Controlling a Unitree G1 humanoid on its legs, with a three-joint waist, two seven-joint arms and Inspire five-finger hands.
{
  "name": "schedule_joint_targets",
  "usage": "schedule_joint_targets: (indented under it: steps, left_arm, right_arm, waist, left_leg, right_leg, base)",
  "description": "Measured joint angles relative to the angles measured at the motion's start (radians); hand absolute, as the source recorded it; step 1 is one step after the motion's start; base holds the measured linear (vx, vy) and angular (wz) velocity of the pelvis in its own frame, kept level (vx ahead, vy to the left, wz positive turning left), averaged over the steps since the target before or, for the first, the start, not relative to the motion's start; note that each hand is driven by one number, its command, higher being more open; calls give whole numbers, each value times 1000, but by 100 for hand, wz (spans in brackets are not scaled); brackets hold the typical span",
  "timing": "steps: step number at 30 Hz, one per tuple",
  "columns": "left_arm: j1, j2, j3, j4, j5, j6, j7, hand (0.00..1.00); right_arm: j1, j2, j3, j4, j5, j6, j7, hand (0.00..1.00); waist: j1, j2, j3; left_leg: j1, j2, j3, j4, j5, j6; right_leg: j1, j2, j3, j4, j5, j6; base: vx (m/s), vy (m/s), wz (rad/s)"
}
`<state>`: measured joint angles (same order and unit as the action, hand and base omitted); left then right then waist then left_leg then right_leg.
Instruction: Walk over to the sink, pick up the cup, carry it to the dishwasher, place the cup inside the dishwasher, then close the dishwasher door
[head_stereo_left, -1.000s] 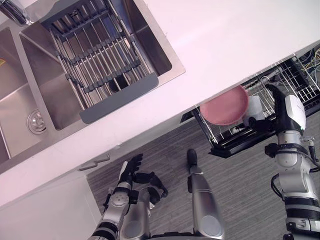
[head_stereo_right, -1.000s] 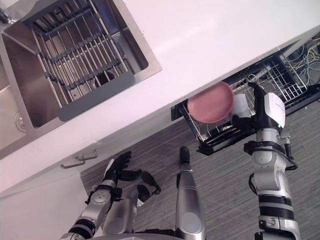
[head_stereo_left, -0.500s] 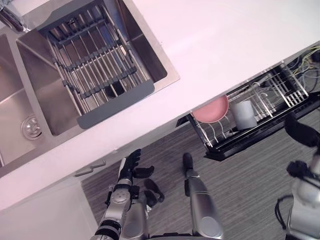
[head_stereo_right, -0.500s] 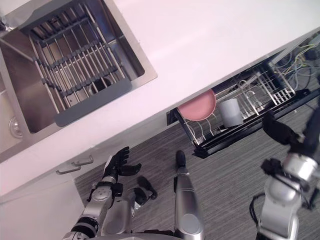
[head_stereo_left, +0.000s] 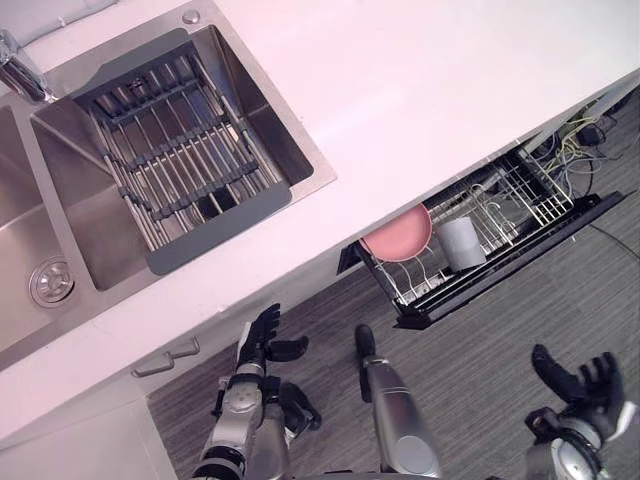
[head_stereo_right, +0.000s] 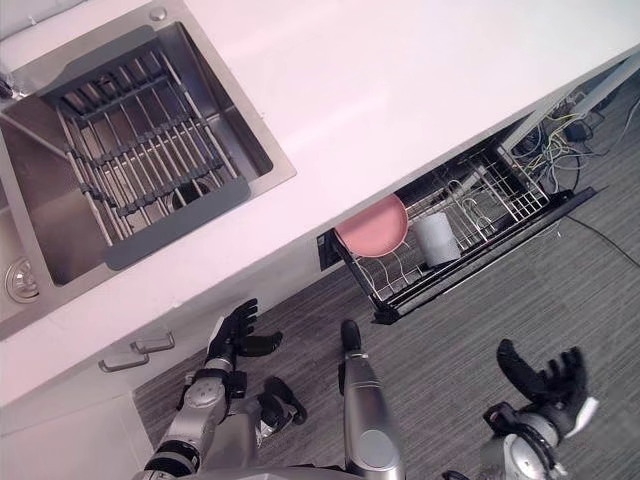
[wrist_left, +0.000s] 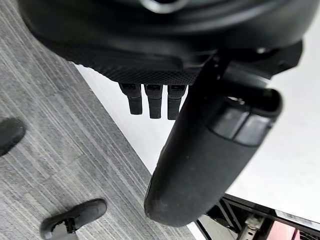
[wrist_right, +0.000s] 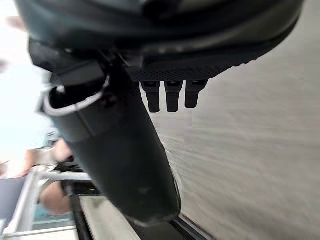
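A: Where's the cup (head_stereo_left: 461, 243)?
B: Sitting in the pulled-out dishwasher rack (head_stereo_left: 515, 198), just beside the pink plate (head_stereo_left: 397, 235); it stands free of both hands.
A: And the right hand (head_stereo_right: 545, 392)?
B: Low over the floor, well apart from the rack; fingers spread, released; left hand (head_stereo_left: 258, 342) relaxed too, below the table (head_stereo_left: 420, 90) edge.

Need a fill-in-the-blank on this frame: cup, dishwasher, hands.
The grey cup stands in the dishwasher rack beside a ____ plate.
The dishwasher is ____, its rack slid out.
The right hand, fingers spread above the floor, holds ____.
Missing words: pink; open; nothing.
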<state>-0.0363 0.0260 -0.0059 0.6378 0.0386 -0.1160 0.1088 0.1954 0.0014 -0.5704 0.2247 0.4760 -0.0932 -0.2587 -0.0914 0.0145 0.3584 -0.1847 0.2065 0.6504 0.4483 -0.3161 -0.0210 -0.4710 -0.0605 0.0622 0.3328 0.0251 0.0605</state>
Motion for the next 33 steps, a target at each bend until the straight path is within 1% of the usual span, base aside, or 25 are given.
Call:
schedule_joint_targets:
  steps: [2, 4, 6, 8, 9, 11, 12, 16, 17, 19, 21, 22, 24, 27, 29, 30, 32, 33]
  left_arm:
    - [-1, 0, -1, 0, 0, 0, -1, 90]
    - [-14, 2, -3, -2, -1, 0, -3, 90]
    - [-24, 13, -3, -4, -1, 0, -3, 90]
    - [-34, 29, -4, -8, -6, -1, -3, 90]
    - [-38, 37, -3, -10, -10, -1, -3, 90]
    - [-48, 41, -4, -11, -10, -2, -3, 90]
    - [-54, 41, -4, -13, -10, -6, -3, 90]
    - [-60, 43, -6, -21, -10, -12, -3, 90]
    - [-63, 43, -13, -22, -10, -15, -3, 90]
    - [-62, 44, -21, -25, -10, -21, -4, 90]
    - [-58, 44, -21, -25, -11, -22, -4, 90]
    - [-56, 44, -21, -25, -11, -22, -4, 90]
    - [-55, 43, -23, -25, -19, -24, -5, 90]
    - [-57, 43, -24, -25, -19, -29, -5, 90]
    - [-57, 43, -24, -23, -19, -30, -4, 90]
    - [-57, 43, -24, -17, -19, -30, -4, 90]
    - [-58, 44, -24, -4, -19, -30, -4, 90]
    - [-56, 46, -24, 7, -19, -29, -4, 90]
  right_arm:
    - [-38, -12, 18, 29, 38, -1, 12, 90]
    - [-107, -71, 77, 45, 56, -4, 39, 90]
    - [-158, -106, 101, 43, 49, -10, 42, 90]
    - [-166, -138, 112, 44, 50, -11, 41, 90]
    - [-200, -156, 116, 44, 45, -11, 36, 90]
    - [-235, -195, 129, 43, 3, -6, 26, 90]
    - [-257, -225, 155, 42, -15, -6, 22, 90]
    - [-361, -306, 233, 42, -129, 35, 7, 90]
    - [-406, -334, 254, 44, -135, 56, -4, 90]
    - [-474, -364, 270, 53, -155, 76, -12, 90]
    - [-543, -402, 311, 92, -181, 82, -12, 90]
    - [-579, -415, 330, 115, -198, 89, -29, 90]
    - [-581, -431, 346, 133, -228, 88, -37, 90]
    - [-588, -466, 378, 181, -275, 89, -31, 90]
    - [-587, -471, 381, 207, -284, 88, -27, 90]
    - [-578, -470, 380, 213, -288, 87, -22, 90]
    - [-526, -467, 384, 212, -318, 66, 11, 90]
    - [-480, -458, 394, 212, -334, 52, 48, 90]
  waist:
    - [7, 3, 2]
    - [27, 19, 11]
    - [40, 27, 15]
    - [42, 31, 19]
    - [45, 34, 21]
    - [51, 42, 26]
    - [51, 48, 30]
    - [59, 61, 38]
    - [67, 71, 44]
    - [69, 84, 52]
    - [72, 88, 54]
    - [73, 88, 54]
    - [68, 88, 54]
    - [51, 88, 54]
    - [48, 88, 54]
    - [48, 87, 54]
    - [47, 85, 53]
    - [46, 80, 50]
  left_leg:
    - [1, -7, 0, -11, 5, 0]
    - [-1, -23, -11, -33, 21, 1]
    - [-16, -33, -21, -48, 34, 3]
    - [-30, -46, -38, -65, 50, 5]
    - [-41, -50, -43, -67, 55, 7]
    - [-48, -58, -54, -75, 64, 11]
    - [-52, -66, -67, -88, 74, 11]
    - [-61, -80, -93, -116, 100, 11]
    - [-64, -84, -105, -128, 113, 11]
    - [-73, -86, -122, -138, 130, 11]
    - [-78, -87, -134, -148, 144, 11]
    - [-79, -87, -143, -155, 152, 9]
    - [-81, -87, -153, -157, 159, 7]
    - [-83, -88, -184, -157, 169, 7]
    - [-76, -86, -202, -160, 174, 1]
    - [-69, -86, -212, -169, 179, -7]
    - [-57, -85, -237, -189, 192, -11]
    - [-42, -86, -253, -209, 203, -19]
  right_leg:
    - [-1, -4, 0, 0, 0, 0]
    - [-4, -17, -9, 0, 0, 0]
    - [-15, -26, -17, 2, 0, 0]
    - [-28, -39, -29, 2, 1, 0]
    - [-38, -44, -36, 6, 1, 0]
    - [-42, -52, -42, 11, 1, 0]
    - [-43, -60, -54, 11, 1, 0]
    - [-46, -74, -78, 11, 2, -1]
    - [-48, -78, -90, 11, 2, -3]
    - [-49, -83, -105, 11, 2, -8]
    - [-52, -84, -117, 13, 2, -12]
    - [-51, -84, -125, 15, 2, -13]
    - [-49, -85, -132, 16, 2, -14]
    - [-33, -91, -159, 16, 0, -23]
    - [-15, -92, -177, 11, -3, -29]
    - [-2, -91, -187, 1, -4, -31]
    - [27, -87, -214, -23, -3, -32]
    - [54, -84, -232, -43, -2, -34]
  base:
    - [-4, -8, 5]
    - [2, -20, 17]
    - [3, -41, 22]
    - [11, -39, 29]
    - [-1, -38, 19]
    - [-9, -34, 22]
    - [-17, -36, 30]
    - [-21, -56, 24]
    - [-18, -73, 27]
    - [-5, -90, 29]
    - [6, -94, 21]
    - [7, -80, 16]
    - [-3, -92, 14]
    - [-31, -73, 24]
    - [-34, -79, 28]
    - [-33, -100, 23]
    - [-12, -90, 30]
    - [21, -84, 37]
